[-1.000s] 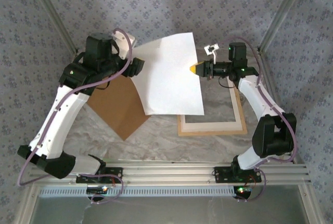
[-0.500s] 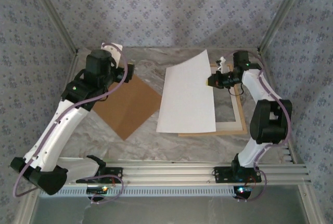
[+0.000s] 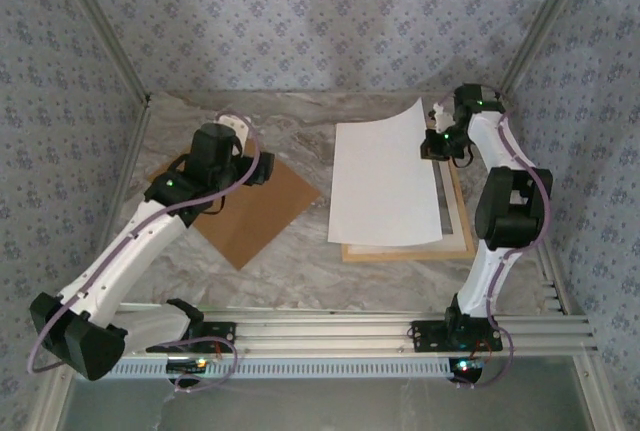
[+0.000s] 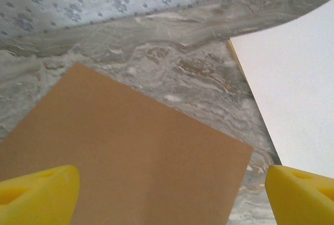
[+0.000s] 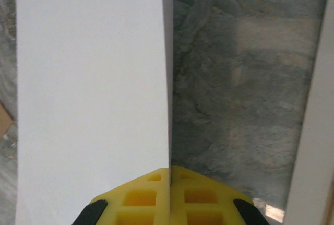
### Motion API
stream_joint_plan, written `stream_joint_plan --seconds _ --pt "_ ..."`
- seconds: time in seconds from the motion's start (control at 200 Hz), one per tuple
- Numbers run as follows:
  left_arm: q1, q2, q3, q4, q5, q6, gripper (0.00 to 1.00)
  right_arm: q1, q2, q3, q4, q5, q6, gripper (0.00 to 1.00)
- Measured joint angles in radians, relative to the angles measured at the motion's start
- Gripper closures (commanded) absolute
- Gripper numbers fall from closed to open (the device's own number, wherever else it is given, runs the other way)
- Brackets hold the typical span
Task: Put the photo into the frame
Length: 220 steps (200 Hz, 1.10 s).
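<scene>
Clamping the photo [image 5: 88, 79] edge, right end effector [image 5: 170, 175], overhead the frame [image 3: 465, 243] beneath, left end effector [image 4: 172, 186] apart above brown board [image 4: 130, 146]

The frame [image 3: 410, 250] lies on the right half of the counter [image 3: 300, 281]. The photo [image 3: 385, 186] rests on it, covering its left and middle parts; the frame's right side and near rail are uncovered. The photo's far right corner is raised. The backing board [image 3: 250, 216] lies flat to the left, apart from both.
</scene>
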<state>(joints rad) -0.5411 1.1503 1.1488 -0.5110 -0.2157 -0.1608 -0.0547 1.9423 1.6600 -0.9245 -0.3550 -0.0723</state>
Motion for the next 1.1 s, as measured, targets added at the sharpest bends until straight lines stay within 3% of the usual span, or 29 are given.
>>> stream_joint_plan --seconds 0.38,1.1 --pt "-0.005 0.000 -0.022 0.053 0.019 -0.017 0.09 -0.003 0.091 0.112 -0.092 0.106 -0.076 1.00" --pt "-0.005 0.000 -0.046 0.068 0.018 -0.017 0.08 -0.003 0.142 0.155 -0.124 0.131 -0.123 1.00"
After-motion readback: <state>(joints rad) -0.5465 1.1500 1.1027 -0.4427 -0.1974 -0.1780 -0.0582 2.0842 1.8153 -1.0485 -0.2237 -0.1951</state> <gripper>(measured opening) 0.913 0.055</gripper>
